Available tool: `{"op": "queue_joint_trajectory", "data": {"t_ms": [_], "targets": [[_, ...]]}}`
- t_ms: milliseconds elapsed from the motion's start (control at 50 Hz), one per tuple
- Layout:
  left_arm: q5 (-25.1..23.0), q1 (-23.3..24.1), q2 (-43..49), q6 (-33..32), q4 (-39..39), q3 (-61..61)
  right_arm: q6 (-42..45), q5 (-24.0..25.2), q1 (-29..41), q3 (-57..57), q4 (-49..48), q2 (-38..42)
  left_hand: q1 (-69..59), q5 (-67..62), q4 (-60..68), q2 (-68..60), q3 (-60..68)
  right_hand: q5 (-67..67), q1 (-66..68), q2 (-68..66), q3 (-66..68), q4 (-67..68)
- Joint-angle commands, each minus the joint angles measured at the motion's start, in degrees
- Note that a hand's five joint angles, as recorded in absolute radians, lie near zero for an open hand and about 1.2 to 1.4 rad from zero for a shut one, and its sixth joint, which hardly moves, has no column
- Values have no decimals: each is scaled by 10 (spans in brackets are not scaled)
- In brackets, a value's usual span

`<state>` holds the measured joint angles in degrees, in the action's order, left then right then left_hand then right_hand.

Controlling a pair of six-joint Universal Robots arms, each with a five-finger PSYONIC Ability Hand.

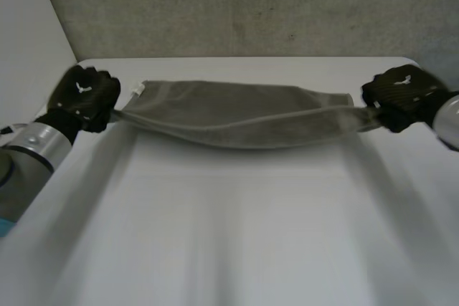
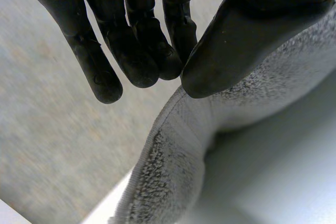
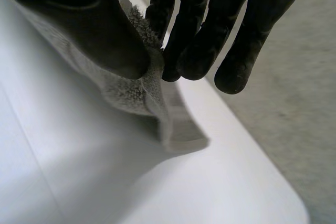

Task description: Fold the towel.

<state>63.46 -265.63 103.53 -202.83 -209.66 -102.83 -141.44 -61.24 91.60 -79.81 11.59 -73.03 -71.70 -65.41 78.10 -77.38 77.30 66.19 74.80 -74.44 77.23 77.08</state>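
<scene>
A grey towel point(image 1: 237, 116) is stretched in the air between my two hands over the far part of the white table point(image 1: 229, 234), sagging a little in the middle. My left hand point(image 1: 86, 97) holds its left end; in the left wrist view the thumb point(image 2: 247, 40) pinches the towel point(image 2: 173, 166) against the fingers point(image 2: 136, 51). My right hand point(image 1: 400, 94) holds the right end; in the right wrist view the thumb point(image 3: 100, 30) and fingers point(image 3: 205, 40) pinch a corner of the towel point(image 3: 157, 108), which hangs below them.
A grey textured wall point(image 1: 251, 5) rises behind the table's far edge. The table's rounded far right corner point(image 3: 283, 203) lies under my right hand. A white wall point(image 1: 29, 26) stands at the left.
</scene>
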Motion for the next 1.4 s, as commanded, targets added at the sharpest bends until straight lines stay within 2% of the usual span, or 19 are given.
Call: {"op": "queue_joint_trajectory", "data": {"t_ms": [20,180,300,400,460,560,620,680,840,1020,1040,1060,1080,1100,1120,1140,1180,1320,1400], "targets": [[-40,-5,-157,59,22,-66,-37,55,-86,-35,19,-124,-83,-46,19,-26,27,38,52,-56,28,29],[-106,-25,-179,100,14,-98,-36,133,-126,-30,48,-125,-83,-46,19,-26,27,38,52,-56,28,29],[-113,-25,-108,97,8,-79,-25,128,-122,-10,33,-57,-83,-46,19,-26,27,38,52,-56,28,29],[-106,-5,37,97,-5,29,-7,73,-79,56,27,45,-83,-46,19,-26,27,38,52,-56,28,29],[-106,-1,77,98,-2,66,-5,52,-56,84,26,76,-83,-46,19,-26,27,38,52,-56,28,29],[-84,29,216,98,22,230,-13,-22,-19,191,10,186,-83,-46,19,-26,27,38,52,-56,28,29],[-74,37,251,97,35,275,-16,-44,-12,213,-7,211,-83,-46,19,-26,27,38,52,-56,28,29],[-55,46,336,96,72,393,-33,-113,16,258,-59,256,-83,-46,19,-26,27,38,52,-56,28,29],[-48,65,451,91,115,562,-41,-155,49,297,-134,311,-83,-46,19,-26,27,38,52,-56,28,29],[-35,76,519,90,157,668,-33,-202,80,381,-126,387,-83,-46,19,-26,27,38,52,-56,28,29],[-34,76,521,90,157,670,-33,-208,81,389,-120,395,68,105,-132,125,-124,38,52,-56,28,29],[-34,76,521,90,157,670,-33,-208,81,389,-120,395,70,107,-134,127,-126,38,52,-56,28,29],[-33,76,523,90,157,670,-33,-210,82,394,-118,400,338,375,-402,395,-394,38,52,-56,28,29],[-33,76,523,90,157,670,-33,-210,82,396,-115,402,341,378,-405,397,-397,-264,-250,247,-275,-273],[-31,76,523,90,157,668,-33,-210,82,396,-115,402,617,654,-681,674,-673,-267,-253,250,-278,-276],[-26,76,520,89,157,665,-34,-212,82,396,-112,402,605,642,-669,662,-661,-607,-593,590,-618,-616],[-17,76,517,85,157,664,-36,-214,82,396,-112,401,615,652,-679,672,-671,-662,-648,644,-672,-671],[20,79,467,62,163,628,-52,-214,88,378,-97,351,615,652,-679,672,-671,-662,-648,644,-672,-671],[52,77,378,64,167,545,-102,-203,89,325,-92,273,613,650,-677,670,-669,-662,-648,644,-672,-671]]}}
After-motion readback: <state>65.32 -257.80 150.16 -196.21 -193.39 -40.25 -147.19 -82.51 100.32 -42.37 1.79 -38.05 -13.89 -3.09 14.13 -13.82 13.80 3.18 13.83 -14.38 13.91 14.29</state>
